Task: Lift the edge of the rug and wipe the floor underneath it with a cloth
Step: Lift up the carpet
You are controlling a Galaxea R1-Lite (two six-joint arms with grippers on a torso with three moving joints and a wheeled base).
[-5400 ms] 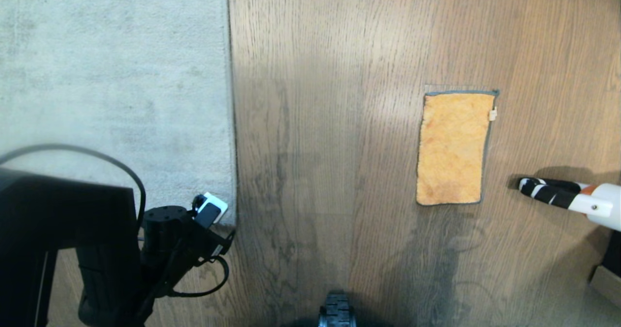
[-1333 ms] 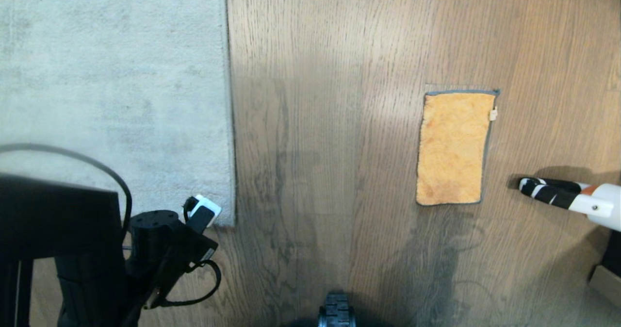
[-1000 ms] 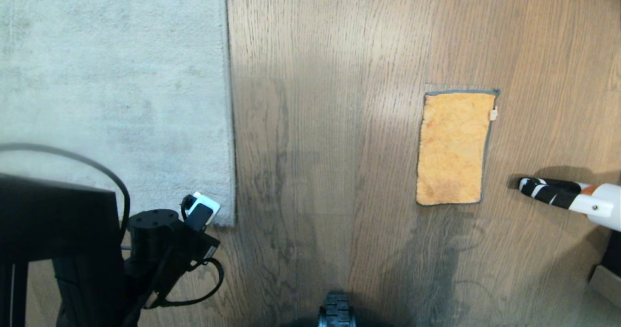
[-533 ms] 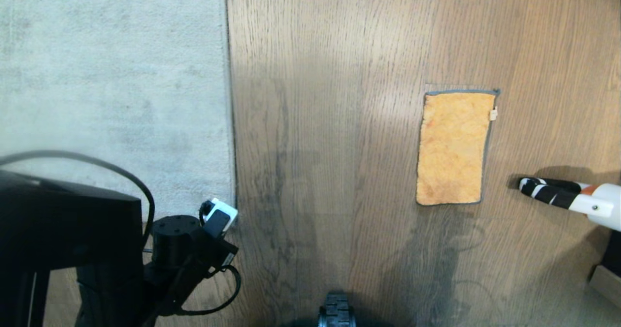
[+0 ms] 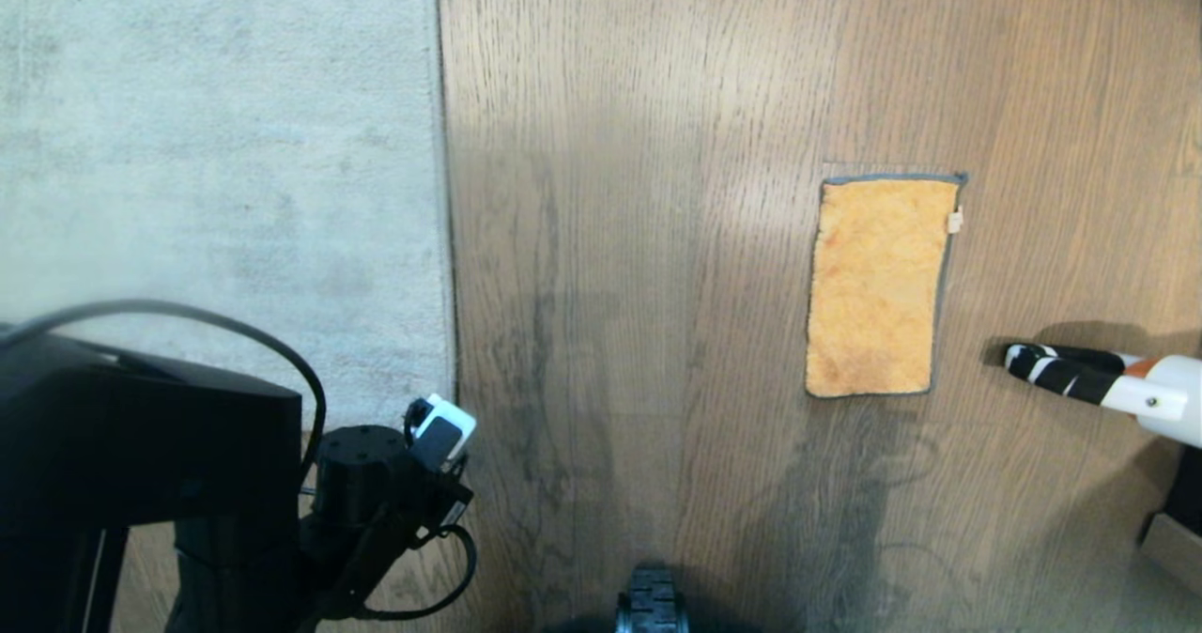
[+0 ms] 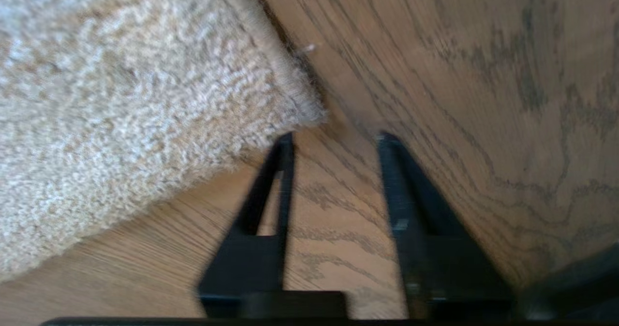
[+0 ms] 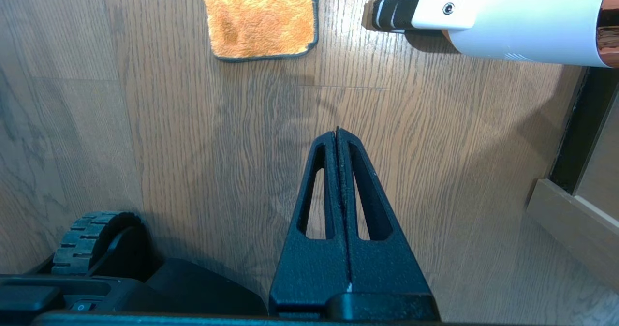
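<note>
Left wrist view: left claw (image 6: 333, 140) is released, its two fingers spread over bare floor (image 6: 459, 98), just beside the corner of the rug edge (image 6: 295, 98), nothing between them. Right claw (image 7: 337, 133) is clenched on nothing, parked above the floor. Cloth (image 5: 878, 285) lies flat, well apart from the rug.

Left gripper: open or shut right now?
Open. In the left wrist view the left gripper shows bare floor between its fingers, just off the rug edge; nothing held.

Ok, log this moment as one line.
left tool: open, at rug corner, nothing held | right tool: shut, parked | orange cloth: flat on floor
</note>
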